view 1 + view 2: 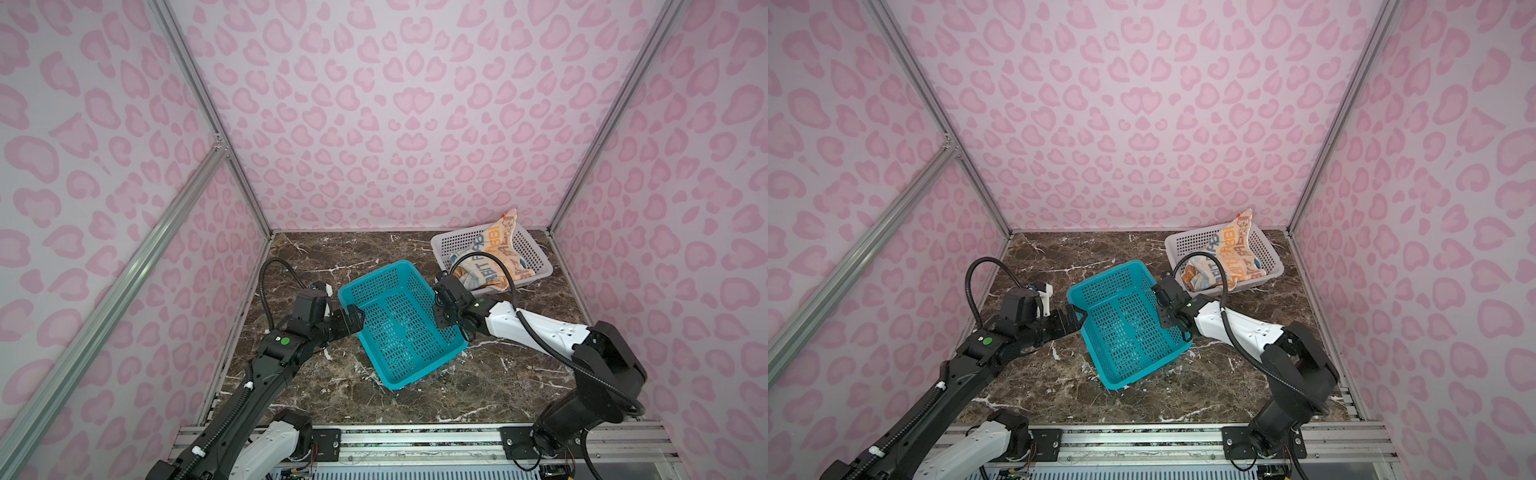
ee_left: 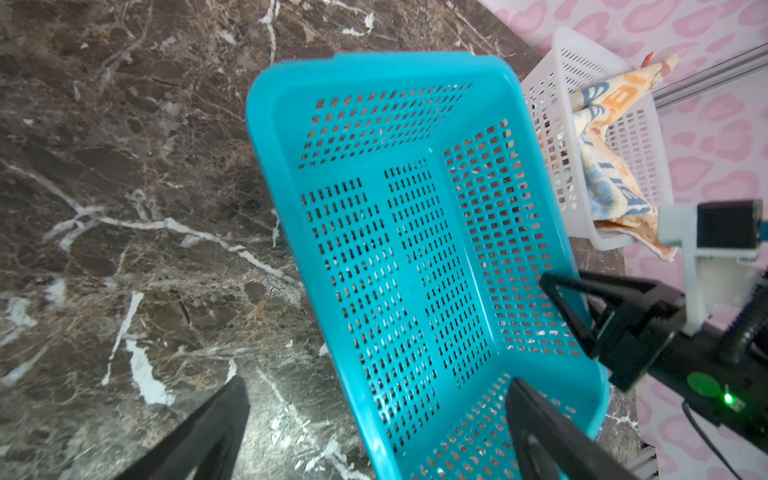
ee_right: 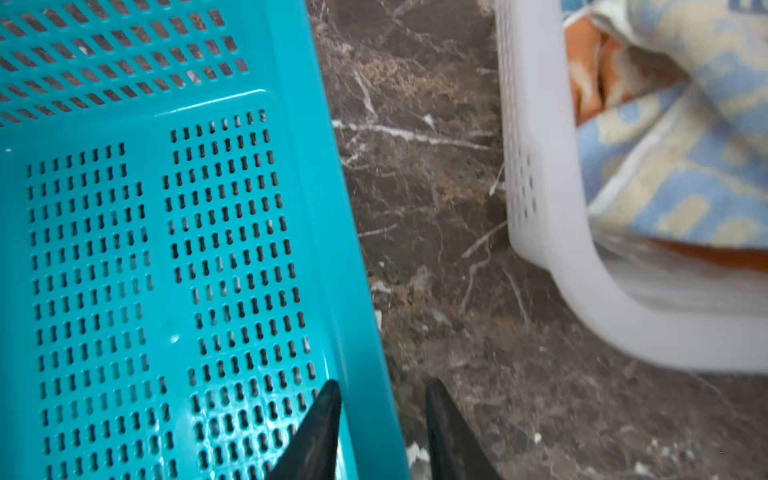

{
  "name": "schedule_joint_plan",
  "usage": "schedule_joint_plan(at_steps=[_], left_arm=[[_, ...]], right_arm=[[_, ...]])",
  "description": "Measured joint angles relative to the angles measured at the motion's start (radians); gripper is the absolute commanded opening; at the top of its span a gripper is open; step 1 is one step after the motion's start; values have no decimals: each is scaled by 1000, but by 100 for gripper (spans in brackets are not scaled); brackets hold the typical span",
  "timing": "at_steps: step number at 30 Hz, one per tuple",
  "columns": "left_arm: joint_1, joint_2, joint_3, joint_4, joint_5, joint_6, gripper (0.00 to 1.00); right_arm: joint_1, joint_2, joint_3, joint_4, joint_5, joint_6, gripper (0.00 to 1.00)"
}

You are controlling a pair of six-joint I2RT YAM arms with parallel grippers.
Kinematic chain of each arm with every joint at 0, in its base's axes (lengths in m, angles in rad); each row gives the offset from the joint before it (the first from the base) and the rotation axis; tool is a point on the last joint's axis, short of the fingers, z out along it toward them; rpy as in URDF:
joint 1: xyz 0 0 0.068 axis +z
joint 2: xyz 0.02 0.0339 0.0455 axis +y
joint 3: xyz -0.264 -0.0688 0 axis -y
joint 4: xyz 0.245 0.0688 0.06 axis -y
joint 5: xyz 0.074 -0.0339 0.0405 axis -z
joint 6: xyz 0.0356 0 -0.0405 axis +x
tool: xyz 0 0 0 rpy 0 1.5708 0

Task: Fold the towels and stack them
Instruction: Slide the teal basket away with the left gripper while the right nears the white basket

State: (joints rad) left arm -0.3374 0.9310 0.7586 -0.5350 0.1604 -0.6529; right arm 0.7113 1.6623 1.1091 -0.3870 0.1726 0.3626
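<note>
Nothing is folded yet: the crumpled terry towels [image 1: 492,253], cream lettered one uppermost, sit in the white perforated plastic basket [image 1: 451,243] at one o'clock. At centre stands the empty teal perforated plastic basket [image 1: 374,276]. The left gripper [image 1: 357,316] gapes wide over its nine-o'clock wall; the right gripper [image 3: 382,382] straddles its three-o'clock wall, and I cannot tell whether it is clamped.

Towel lettering: you can read parts of "RABBIT", in blue and orange capitals, on the cream towel [image 1: 500,239] [image 1: 1235,239], right of centre in both top views.
Carrier: that towel lies crumpled in the white basket [image 1: 455,242].
Legibility: the letters run slantwise upward; you get fragments such as "ABBI" and "BIT".
Left wrist view: the same towel [image 2: 606,166] shows letter shapes too folded for you to read.
</note>
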Motion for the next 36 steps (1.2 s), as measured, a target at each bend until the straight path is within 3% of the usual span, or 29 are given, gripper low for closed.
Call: schedule_joint_plan(at_steps=[7,11,16,18,23,30,36], left_arm=[[9,23,16,-46,4,5,97],[18,86,43,-63,9,21,97],[38,189,76,-67,28,30,100],[42,227,86,-68,37,37,89],[40,280,101,-68,43,51,74],[13,331,83,-38,77,51,74],[-3,332,61,-30,83,47,53]], right_arm=[[-5,238,283,-40,-8,-123,42],[-20,290,408,-77,-14,-165,60],[-47,241,436,-80,-23,-171,92],[-50,190,412,-80,-23,-169,98],[-55,31,285,-68,-37,-126,100],[-93,-227,59,-58,-12,-44,100],[-152,-388,-75,-33,-8,-12,100]])
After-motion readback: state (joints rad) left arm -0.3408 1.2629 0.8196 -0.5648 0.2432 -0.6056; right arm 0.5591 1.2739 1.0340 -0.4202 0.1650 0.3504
